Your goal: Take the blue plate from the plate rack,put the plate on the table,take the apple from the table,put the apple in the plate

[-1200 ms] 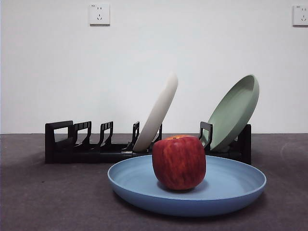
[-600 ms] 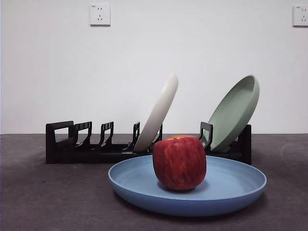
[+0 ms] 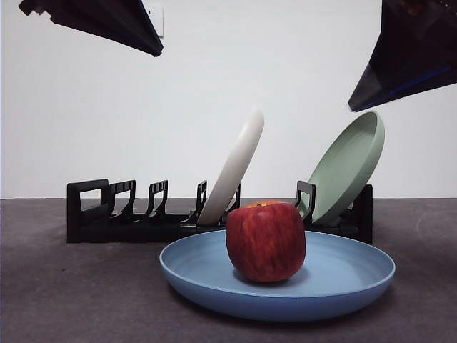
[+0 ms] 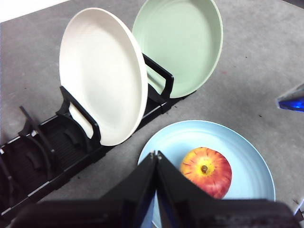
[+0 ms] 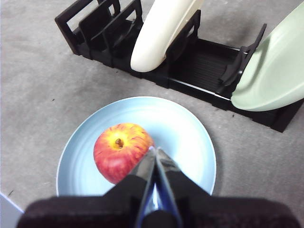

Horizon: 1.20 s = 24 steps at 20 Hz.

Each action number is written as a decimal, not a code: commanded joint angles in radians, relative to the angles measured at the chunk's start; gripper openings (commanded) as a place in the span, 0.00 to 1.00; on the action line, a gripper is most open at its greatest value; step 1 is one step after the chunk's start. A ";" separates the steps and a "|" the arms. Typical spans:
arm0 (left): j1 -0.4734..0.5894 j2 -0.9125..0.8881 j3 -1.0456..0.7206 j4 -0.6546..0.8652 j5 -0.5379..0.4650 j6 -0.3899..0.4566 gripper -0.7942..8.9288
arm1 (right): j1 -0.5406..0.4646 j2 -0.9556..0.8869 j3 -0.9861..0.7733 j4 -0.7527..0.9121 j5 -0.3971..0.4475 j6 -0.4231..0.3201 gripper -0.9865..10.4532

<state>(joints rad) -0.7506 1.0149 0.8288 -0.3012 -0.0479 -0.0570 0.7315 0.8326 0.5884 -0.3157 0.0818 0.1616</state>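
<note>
The deep-red apple [image 3: 265, 241] sits in the middle of the light-blue plate [image 3: 343, 279], which lies flat on the dark grey table [image 3: 64, 300] in front of the black plate rack [image 3: 128, 218]. The left wrist view shows the apple [image 4: 206, 171] in the plate [image 4: 247, 156], below my left gripper [image 4: 156, 154], which is shut and empty. The right wrist view shows the apple [image 5: 121, 152] in the plate [image 5: 185, 137], below my right gripper [image 5: 154, 149], also shut and empty. Both grippers hang high above the plate, apart from it.
A cream-white plate [image 3: 235, 168] and a pale green plate [image 3: 350, 168] lean in the rack. Several holders at the rack's left end hold nothing. Dark arm parts show at the front view's top left corner [image 3: 100, 21] and top right corner [image 3: 414, 57].
Two dark arm parts have come into the top corners of the front view. The apple, the blue plate and the rack have not moved.
</note>
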 commanded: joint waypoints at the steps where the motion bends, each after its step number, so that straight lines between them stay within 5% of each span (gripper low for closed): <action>1: 0.002 -0.002 -0.001 0.001 -0.004 -0.010 0.08 | 0.000 -0.003 -0.004 -0.003 0.003 0.010 0.08; 10: 0.007 -0.028 -0.001 -0.013 -0.007 -0.008 0.08 | 0.000 -0.003 -0.004 -0.008 0.003 0.010 0.08; 13: 0.049 -0.112 -0.004 -0.013 0.000 0.103 0.08 | 0.000 -0.003 -0.004 -0.007 0.003 0.010 0.08; 20: 0.389 -0.448 -0.381 0.306 0.089 0.102 0.08 | 0.000 -0.003 -0.004 -0.008 0.003 0.010 0.08; 24: 0.568 -0.702 -0.613 0.330 0.129 0.053 0.08 | 0.000 -0.003 -0.004 -0.007 0.003 0.010 0.08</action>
<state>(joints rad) -0.1894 0.3264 0.2302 0.0204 0.0734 0.0135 0.7315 0.8310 0.5884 -0.3267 0.0818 0.1616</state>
